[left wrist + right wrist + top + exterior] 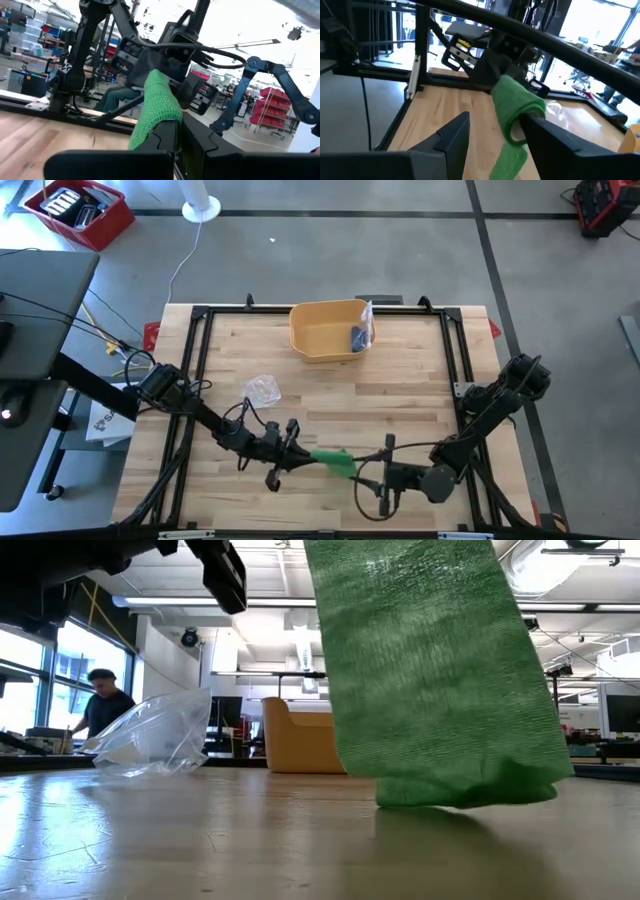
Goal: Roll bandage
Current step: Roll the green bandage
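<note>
A: Starting lower left of centre in the high view, where does the green woven bandage strip point(333, 461) sit?

B: Between the two grippers near the table's front edge. The left gripper point(296, 451) is clamped shut on its left end; the left wrist view shows the cloth pinched between the dark fingers.

A: And its long axis?

B: It hangs down from the rolled part towards the wooden table point(330, 395); the low view shows the hanging end resting on the wood.

A: The right gripper point(384, 476)?

B: Just right of the strip, jaws spread, one finger against the cloth but not gripping. Both arms are equally near.

A: Anything unclear?

B: How much is already rolled is hidden, and the low view cuts off the strip's top.
</note>
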